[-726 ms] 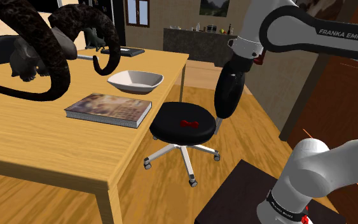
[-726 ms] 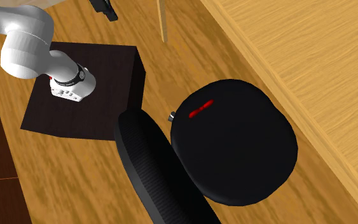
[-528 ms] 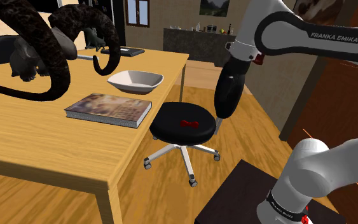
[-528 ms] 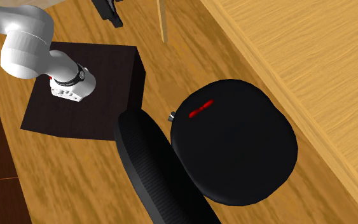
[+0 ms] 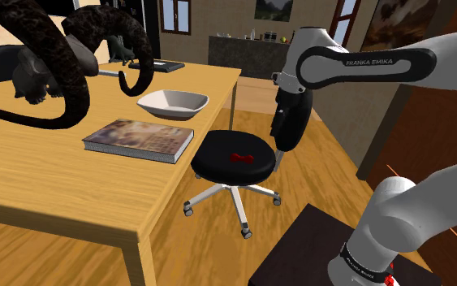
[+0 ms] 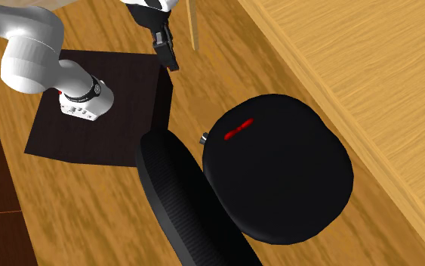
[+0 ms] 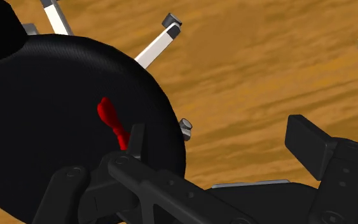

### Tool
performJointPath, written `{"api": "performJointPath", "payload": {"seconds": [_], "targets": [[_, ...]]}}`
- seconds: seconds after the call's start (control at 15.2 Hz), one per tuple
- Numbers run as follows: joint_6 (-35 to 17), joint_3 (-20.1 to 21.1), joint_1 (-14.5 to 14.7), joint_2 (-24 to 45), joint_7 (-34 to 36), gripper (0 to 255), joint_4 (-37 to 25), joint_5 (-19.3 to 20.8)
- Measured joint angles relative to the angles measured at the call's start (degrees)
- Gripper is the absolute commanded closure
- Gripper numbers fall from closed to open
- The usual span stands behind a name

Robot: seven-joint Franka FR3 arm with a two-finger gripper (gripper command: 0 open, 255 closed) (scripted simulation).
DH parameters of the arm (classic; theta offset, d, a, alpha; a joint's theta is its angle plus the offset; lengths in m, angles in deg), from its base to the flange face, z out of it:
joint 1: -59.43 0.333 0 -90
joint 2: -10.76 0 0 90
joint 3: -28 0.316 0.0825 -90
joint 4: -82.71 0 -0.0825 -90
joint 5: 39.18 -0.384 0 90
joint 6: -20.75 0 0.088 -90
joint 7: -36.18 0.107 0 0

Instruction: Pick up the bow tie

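Partly hidden behind one black finger [image 7: 137, 139] in the wrist view: one end of the bow tie [image 7: 110, 118]. Small, bright red, pinched at the middle. Lies flat on the black office-chair seat [image 7: 56, 95], ahead of and below the gripper [image 7: 222, 140], well apart from it. Fingers spread wide, clasping nothing.
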Motion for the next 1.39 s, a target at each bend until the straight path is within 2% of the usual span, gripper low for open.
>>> {"api": "performJointPath", "payload": {"seconds": [0.53,0.92,1.39], "targets": [[-11.2,-5.8,0.7,14.5,-11.1,0,-1.7,0.0],[-17.7,-8.9,1.1,28.2,-20.3,0,-7.5,-2.8],[-21.7,-9.6,0.1,44.3,-30.6,0,-17.2,-7.7]]}}
